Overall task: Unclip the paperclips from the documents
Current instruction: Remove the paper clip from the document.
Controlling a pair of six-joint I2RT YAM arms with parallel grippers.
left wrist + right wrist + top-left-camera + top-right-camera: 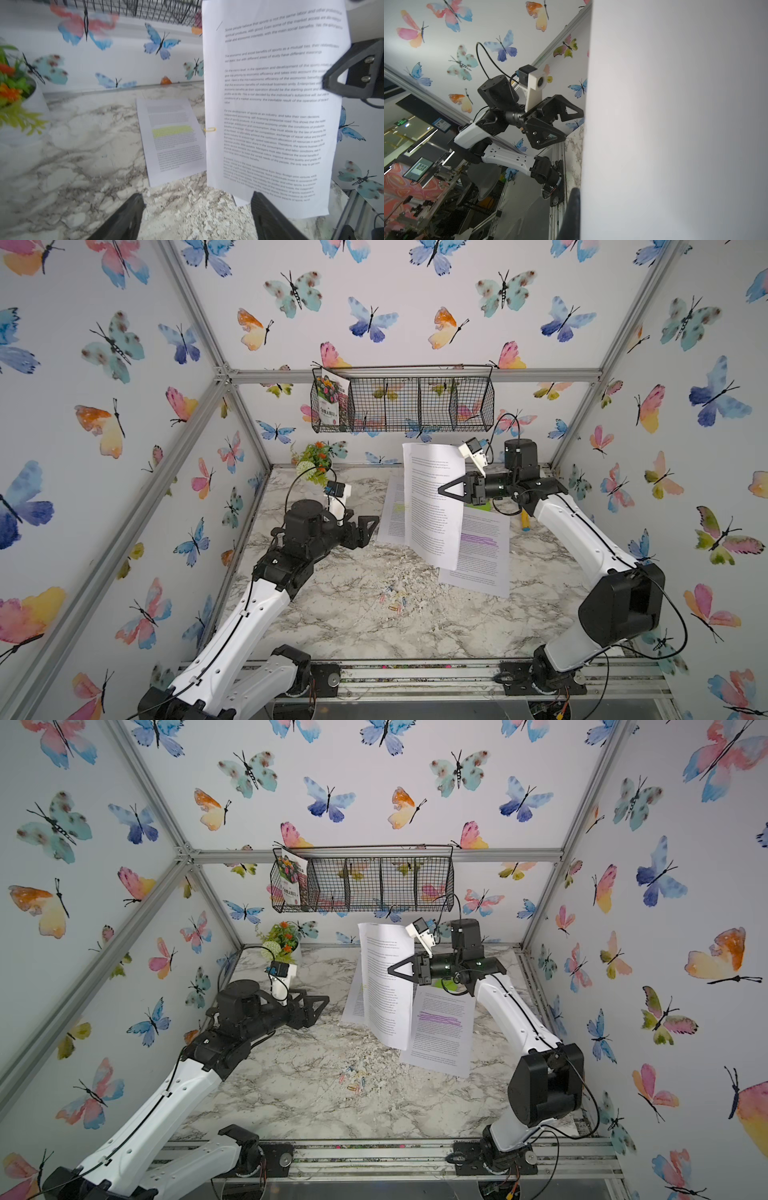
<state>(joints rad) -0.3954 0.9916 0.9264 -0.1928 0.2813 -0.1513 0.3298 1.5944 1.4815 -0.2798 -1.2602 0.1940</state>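
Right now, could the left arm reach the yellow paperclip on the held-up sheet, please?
Probably yes: the open left hand faces the yellow paperclip on the edge of the document that the right hand holds upright, and nothing stands between them.

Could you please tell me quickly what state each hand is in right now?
Left hand: open, holding nothing.
Right hand: closed on the unhighlighted document, held upright.

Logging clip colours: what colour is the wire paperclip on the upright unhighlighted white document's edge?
The wire paperclip is yellow; clearest in the left wrist view.
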